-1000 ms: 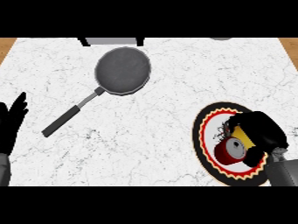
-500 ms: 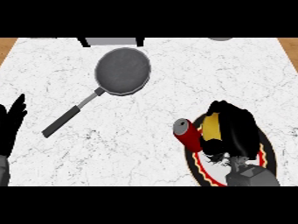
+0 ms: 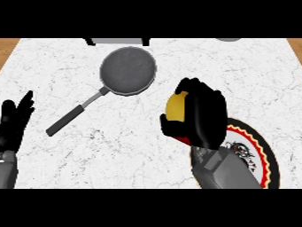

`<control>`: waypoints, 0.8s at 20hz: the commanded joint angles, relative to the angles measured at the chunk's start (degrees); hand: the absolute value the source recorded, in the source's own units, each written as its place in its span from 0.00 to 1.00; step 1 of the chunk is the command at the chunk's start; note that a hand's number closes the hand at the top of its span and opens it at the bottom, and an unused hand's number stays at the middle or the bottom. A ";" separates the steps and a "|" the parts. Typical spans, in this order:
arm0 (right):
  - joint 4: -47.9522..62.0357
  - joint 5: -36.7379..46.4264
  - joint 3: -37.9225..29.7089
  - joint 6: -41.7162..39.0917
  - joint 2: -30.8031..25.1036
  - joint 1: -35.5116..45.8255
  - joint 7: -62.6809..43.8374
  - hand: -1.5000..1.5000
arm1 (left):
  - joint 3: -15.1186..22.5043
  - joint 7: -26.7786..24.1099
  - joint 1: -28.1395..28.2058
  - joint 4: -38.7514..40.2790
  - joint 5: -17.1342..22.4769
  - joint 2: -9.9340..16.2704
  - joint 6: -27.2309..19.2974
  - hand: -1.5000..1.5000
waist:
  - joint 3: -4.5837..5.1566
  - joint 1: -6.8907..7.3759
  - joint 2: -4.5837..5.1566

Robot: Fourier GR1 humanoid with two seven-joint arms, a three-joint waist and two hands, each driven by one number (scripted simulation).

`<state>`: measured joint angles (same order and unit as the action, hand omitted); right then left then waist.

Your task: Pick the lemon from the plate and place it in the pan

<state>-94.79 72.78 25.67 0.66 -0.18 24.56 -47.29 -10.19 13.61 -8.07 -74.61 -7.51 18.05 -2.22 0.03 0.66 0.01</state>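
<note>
- The plate lay at the bench's near right corner, its patterned rim partly hidden by the right forearm, and no fruit showed on it.
- The right hand was above the bench just inward of the plate's far-left rim, its fingers curled round the lemon; the hand was closed on the fruit.
- The lemon showed as a yellow patch on the hand's left side, between the thumb below and the fingers wrapped over its top and right; most of it was hidden by the hand.
- The left hand rested by the bench's near left edge, its fingers straight and holding nothing.
- The step in hand appeared to be the carry toward the pan, which sat near the far edge, left of the bench's middle, its handle running back toward the near left.
- To do it well, I judged the hand should travel far and left with the lemon kept high enough to pass over the pan's rim, stop over the round grey base and not the handle, then lower before the fingers uncurl, since a lemon let go from height would likely roll or bounce out.
</note>
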 commanded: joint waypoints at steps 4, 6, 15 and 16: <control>19.97 -9.83 1.92 13.83 0.17 17.50 -8.47 1.00 | -0.11 0.83 -0.89 -1.14 0.14 0.40 1.07 0.50 | -0.03 1.06 0.26; 27.96 -12.59 -1.84 20.93 0.17 19.73 -2.91 1.00 | -1.44 -0.58 -3.76 3.67 0.60 1.54 1.75 0.50 | -0.02 1.34 0.67; 52.07 -28.68 -6.78 31.71 0.18 34.80 4.91 1.00 | 0.54 -0.24 -4.69 2.53 -0.92 0.30 1.50 0.50 | -0.01 3.46 1.38; 55.31 -29.39 -6.66 33.16 0.18 34.54 6.61 1.00 | 0.43 -0.43 -4.00 1.81 -0.19 0.34 2.33 0.50 | -0.02 3.85 1.42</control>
<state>-49.76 48.54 19.61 28.53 -0.02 55.15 -44.22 -9.71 13.64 -10.89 -73.88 -7.86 18.21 -0.49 0.01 3.48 1.02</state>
